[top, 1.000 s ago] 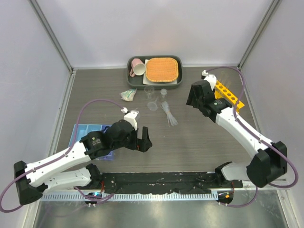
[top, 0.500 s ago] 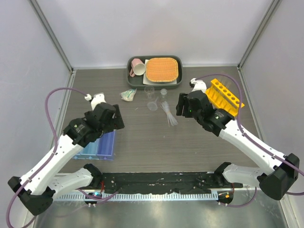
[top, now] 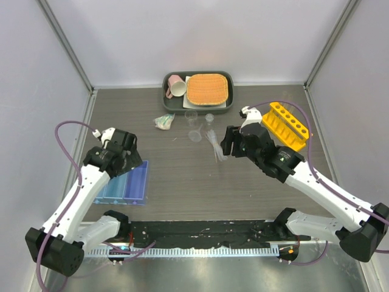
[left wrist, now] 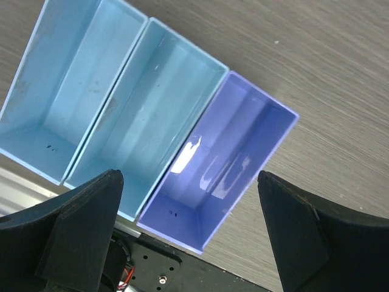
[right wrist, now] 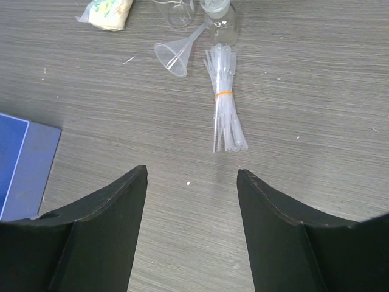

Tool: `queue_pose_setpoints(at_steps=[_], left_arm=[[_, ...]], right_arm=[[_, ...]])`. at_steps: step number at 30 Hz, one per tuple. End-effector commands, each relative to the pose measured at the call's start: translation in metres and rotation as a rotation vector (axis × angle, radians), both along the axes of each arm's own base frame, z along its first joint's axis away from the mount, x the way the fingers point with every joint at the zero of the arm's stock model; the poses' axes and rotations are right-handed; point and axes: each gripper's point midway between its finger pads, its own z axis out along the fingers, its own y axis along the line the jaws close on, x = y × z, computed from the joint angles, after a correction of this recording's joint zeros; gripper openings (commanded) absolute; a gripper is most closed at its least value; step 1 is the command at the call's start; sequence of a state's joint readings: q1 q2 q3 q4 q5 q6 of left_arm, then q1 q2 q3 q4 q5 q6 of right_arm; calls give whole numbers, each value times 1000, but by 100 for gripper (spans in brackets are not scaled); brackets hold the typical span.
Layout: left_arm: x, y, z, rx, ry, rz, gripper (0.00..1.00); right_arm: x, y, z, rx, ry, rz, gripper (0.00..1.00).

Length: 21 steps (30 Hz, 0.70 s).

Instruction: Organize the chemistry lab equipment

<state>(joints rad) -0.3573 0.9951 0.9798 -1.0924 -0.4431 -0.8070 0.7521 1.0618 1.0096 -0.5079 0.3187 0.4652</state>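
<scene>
The blue three-compartment tray (top: pixel 135 182) lies at the left, and all its compartments (left wrist: pixel 159 115) show bare. My left gripper (top: pixel 120 159) hangs over it, open (left wrist: pixel 188 176), holding nothing. A banded bundle of clear pipettes (top: pixel 216 146) (right wrist: pixel 223 100) lies mid-table, with a clear funnel (top: pixel 196 135) (right wrist: pixel 173 58) and small beakers (top: pixel 191 117) (right wrist: pixel 181 12) just beyond. My right gripper (top: pixel 228 142) hovers just right of the bundle, open (right wrist: pixel 191 171) and empty, its tips short of the pipettes' near ends. The yellow holed tube rack (top: pixel 285 125) stands at the right.
A dark tray (top: pixel 167 100) at the back holds a pink mug (top: pixel 177 86) and an orange woven mat (top: pixel 208 89). A small crumpled packet (top: pixel 163 121) (right wrist: pixel 108 12) lies left of the beakers. The black base rail (top: pixel 200 231) runs along the near edge.
My left arm has swung from the table's middle back to the left, over the blue tray. My right gripper has moved left, away from the yellow rack toward the pipettes.
</scene>
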Motion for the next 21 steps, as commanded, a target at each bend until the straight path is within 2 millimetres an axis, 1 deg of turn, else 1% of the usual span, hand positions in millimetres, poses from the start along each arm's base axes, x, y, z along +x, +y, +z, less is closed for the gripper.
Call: queue_pose_setpoints(at_steps=[1,4,8,10,12,14,15,20,21], left_arm=[[2,8,-14,-4,43,40,97],[2,9,-26,-8,82,54,96],[0,5,-44,-33,131,56,93],[1,3,-46,-42,137,53,91],[4,2,-52,-35,155,46,90],[5,3,-58,-26,185,39,87],[6,2,-65,-16,215,30,85],[15,2,-75,5,247,-3,80],[16,2,-76,10,255,-8,78]], right_arm=[[-4,7,13,50,-47,36,66],[-7,5,10,54,-47,39,66],[-10,2,7,50,-47,44,66],[-12,1,5,50,-45,42,66],[-14,-1,4,50,-44,43,66],[-15,0,4,58,-43,45,66],[-16,-1,4,61,-43,45,66],[-18,-3,2,64,-40,41,66],[-19,-4,0,61,-37,41,66]])
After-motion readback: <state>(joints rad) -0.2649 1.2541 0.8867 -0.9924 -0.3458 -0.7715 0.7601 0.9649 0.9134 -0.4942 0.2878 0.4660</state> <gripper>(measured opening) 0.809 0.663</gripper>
